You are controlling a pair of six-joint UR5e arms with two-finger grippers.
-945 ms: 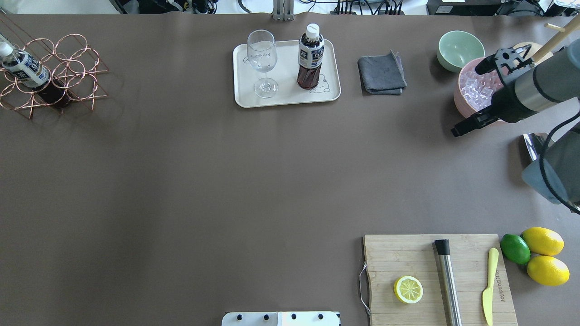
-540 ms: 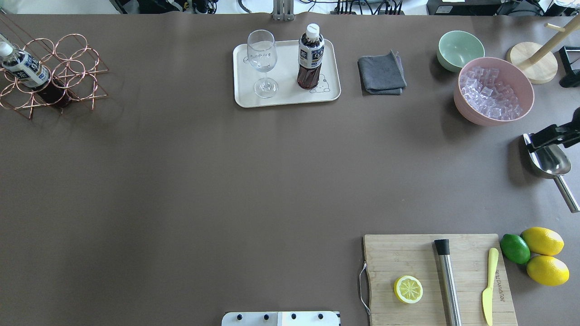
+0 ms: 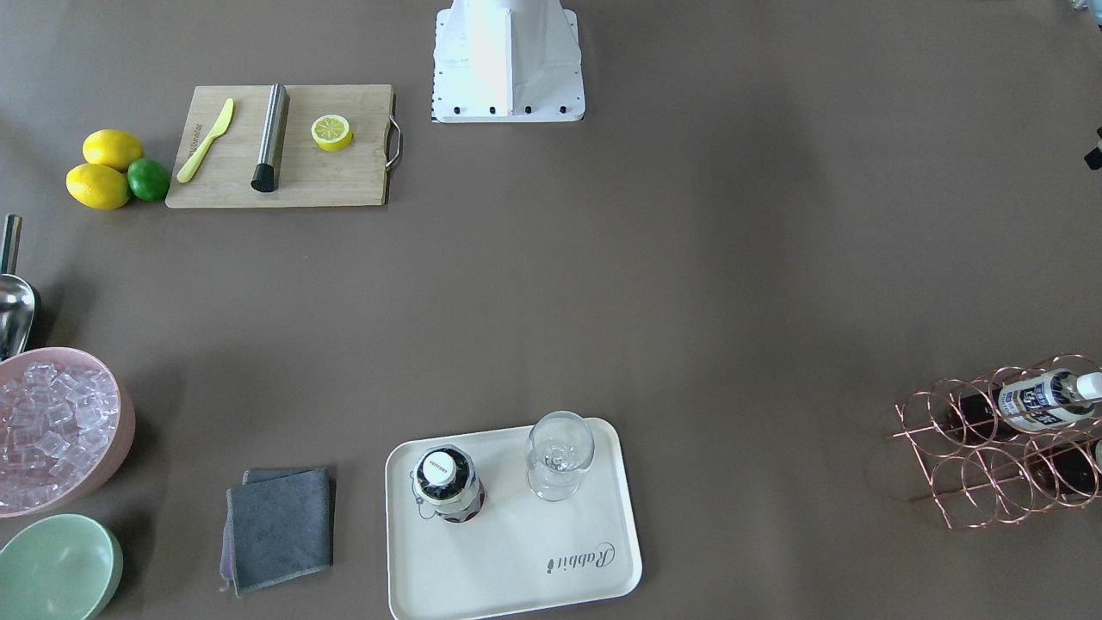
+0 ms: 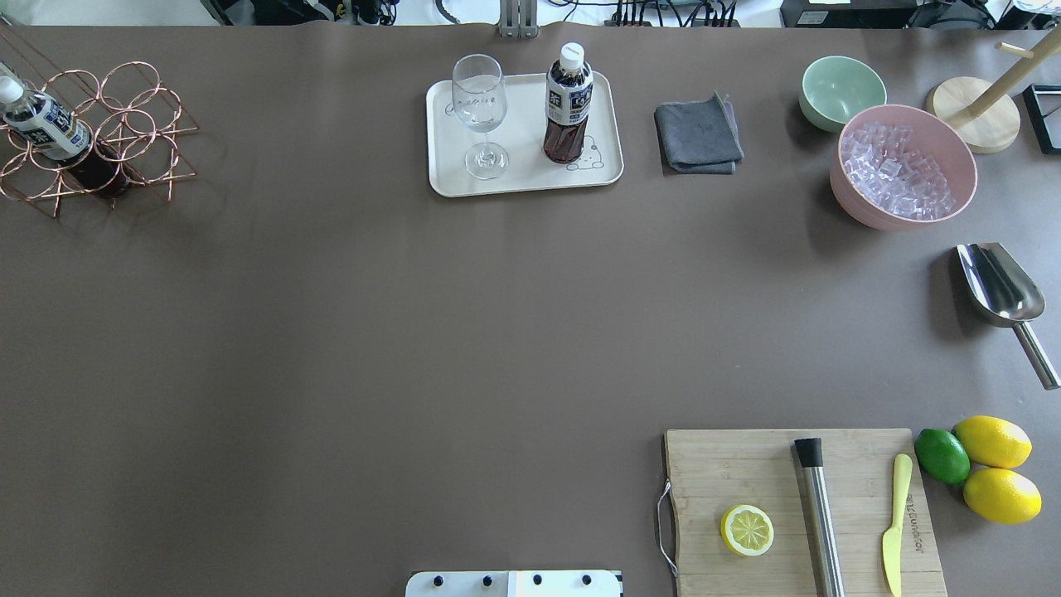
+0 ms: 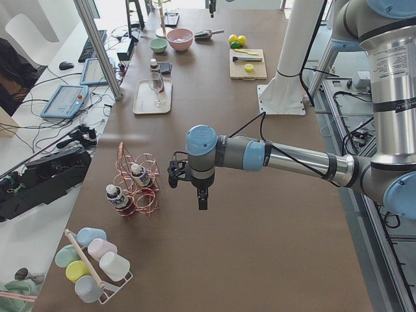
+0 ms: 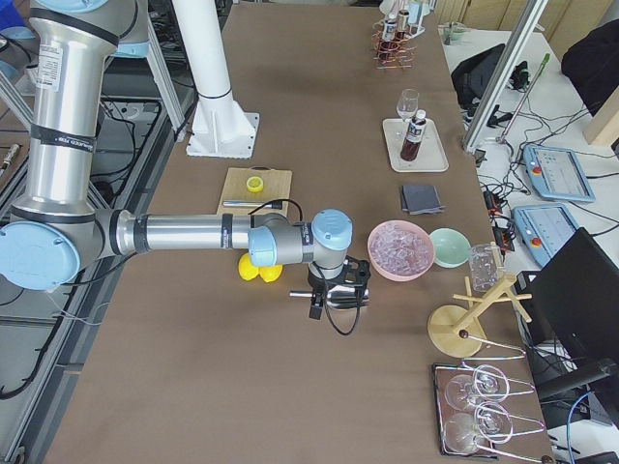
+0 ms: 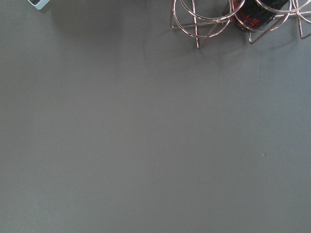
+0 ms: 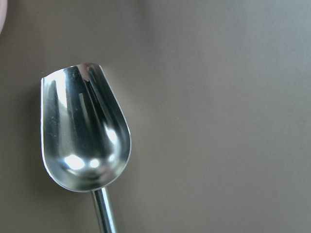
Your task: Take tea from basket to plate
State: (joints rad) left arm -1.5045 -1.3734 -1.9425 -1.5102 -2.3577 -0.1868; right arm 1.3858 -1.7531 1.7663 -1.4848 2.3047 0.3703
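Far left on the desk (image 4: pixel 373 332), the basket (image 4: pixel 116 137) cradles a tea (image 4: pixel 46 124) lying slanted through its rings. The left gripper (image 5: pixel 188 179) hangs near it; spread or pressed together, I cannot tell. Full, the tea should be weighty, stiff and slick, so hold the labelled body. Open desk runs to the plate (image 4: pixel 539 178), where a standing bottle (image 4: pixel 569 104) and a fragile wine glass (image 4: pixel 479 104) leave room between. Rightmost, the right gripper (image 6: pixel 329 290) hovers over the scoop (image 4: pixel 999 286), its state likewise unclear.

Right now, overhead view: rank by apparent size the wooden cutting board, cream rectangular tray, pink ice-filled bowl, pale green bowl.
wooden cutting board
cream rectangular tray
pink ice-filled bowl
pale green bowl
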